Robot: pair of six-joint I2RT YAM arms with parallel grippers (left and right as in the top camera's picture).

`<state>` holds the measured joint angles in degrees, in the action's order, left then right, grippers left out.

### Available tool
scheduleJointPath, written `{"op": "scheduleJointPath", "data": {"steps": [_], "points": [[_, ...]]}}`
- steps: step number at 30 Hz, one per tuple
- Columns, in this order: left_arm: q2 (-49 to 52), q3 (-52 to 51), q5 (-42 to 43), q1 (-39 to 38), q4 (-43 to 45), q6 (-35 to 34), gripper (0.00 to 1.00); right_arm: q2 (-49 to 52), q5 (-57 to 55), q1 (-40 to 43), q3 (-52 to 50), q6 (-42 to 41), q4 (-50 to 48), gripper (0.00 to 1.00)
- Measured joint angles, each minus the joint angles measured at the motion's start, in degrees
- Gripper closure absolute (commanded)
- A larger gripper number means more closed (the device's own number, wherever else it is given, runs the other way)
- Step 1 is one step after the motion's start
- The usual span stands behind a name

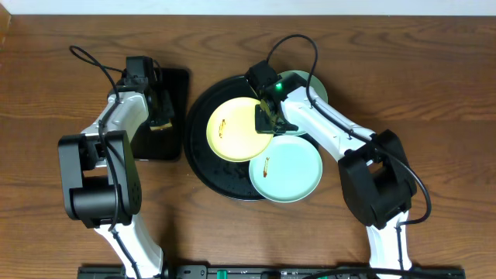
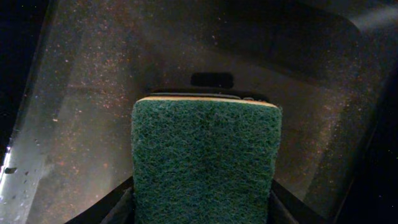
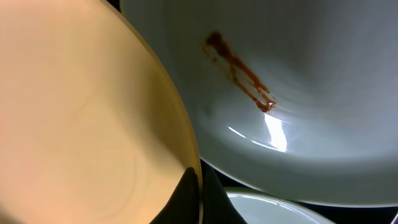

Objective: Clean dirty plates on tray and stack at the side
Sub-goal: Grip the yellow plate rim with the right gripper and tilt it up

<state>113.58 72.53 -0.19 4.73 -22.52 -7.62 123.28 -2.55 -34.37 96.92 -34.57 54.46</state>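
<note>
Obs.: right hand (image 1: 268, 121) has its fingers together, pinched on the rim of the yellow plate (image 1: 232, 130). The grip point is on the plate's edge that faces the tray's right side. The yellow plate lies inside the tray (image 1: 203, 169), over its left and middle part, with a small orange-brown speck on its face. In the right wrist view the pinched rim crosses in front of a streaked mint plate (image 3: 292, 112), so it sits above that plate, but I cannot tell whether the yellow plate is lifted clear of the tray. Two mint plates share the tray: the front mint plate (image 1: 291, 172) overhangs the tray's near-right rim, and the rear mint plate (image 1: 311, 80) sits at its far-right rim, partly under the right arm. Left hand (image 1: 161, 112) is clamped on a green sponge (image 2: 205, 162), whose long axis runs straight out along the hand. It hangs over the rectangular tray (image 1: 177, 85), just outside the tray's left rim.

Key relation: the plate body extends from the right hand toward the tray's left rim, which is the sponge side. The soiled face is up and open to the left arm, which is the nearer arm to that rim.

Judgement: the grasp is set and scrubbing has not begun. The next move needs plate and sponge brought together across the tray's left rim.

Risk: a thin rim pinch on a wet plate may slip or pivot.
</note>
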Motion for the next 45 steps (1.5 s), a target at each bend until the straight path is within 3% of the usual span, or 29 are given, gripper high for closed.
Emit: {"op": "scheduleJointPath", "data": {"steps": [6, 12, 23, 31, 34, 40, 42, 44, 45], "points": [[0.0, 0.0, 0.0, 0.0, 0.0, 0.0, 0.45, 0.0, -0.1, 0.0, 0.0, 0.0, 0.3, 0.9], [0.0, 0.0, 0.0, 0.0, 0.0, 0.0, 0.45, 0.0, -0.1, 0.0, 0.0, 0.0, 0.2, 0.99], [0.0, 0.0, 0.0, 0.0, 0.0, 0.0, 0.45, -0.3, -2.5, -0.7, 0.9, 0.0, -0.4, 0.99], [0.0, 0.0, 0.0, 0.0, 0.0, 0.0, 0.44, -10.8, -5.5, -0.7, 3.7, 3.3, 1.6, 0.99], [0.0, 0.0, 0.0, 0.0, 0.0, 0.1, 0.34, -13.2, -6.1, -0.8, 4.5, 3.7, 2.1, 0.99], [0.1, 0.0, 0.0, 0.0, -0.2, 0.0, 0.33, -12.9, -6.3, -0.8, 2.6, 3.8, 1.5, 0.99], [0.6, 0.0, 0.0, 0.0, -0.1, 0.0, 0.34, -12.8, -6.3, -0.8, 1.9, 3.9, 1.5, 0.99], [1.2, 0.0, 0.0, 0.0, 0.2, -0.2, 0.43, -12.7, -6.3, -0.8, 1.8, 3.9, 1.5, 0.99], [1.4, 0.0, 0.0, 0.0, 0.4, -0.3, 0.58, -12.7, -6.3, -0.8, 1.8, 3.9, 1.5, 0.99]]}}
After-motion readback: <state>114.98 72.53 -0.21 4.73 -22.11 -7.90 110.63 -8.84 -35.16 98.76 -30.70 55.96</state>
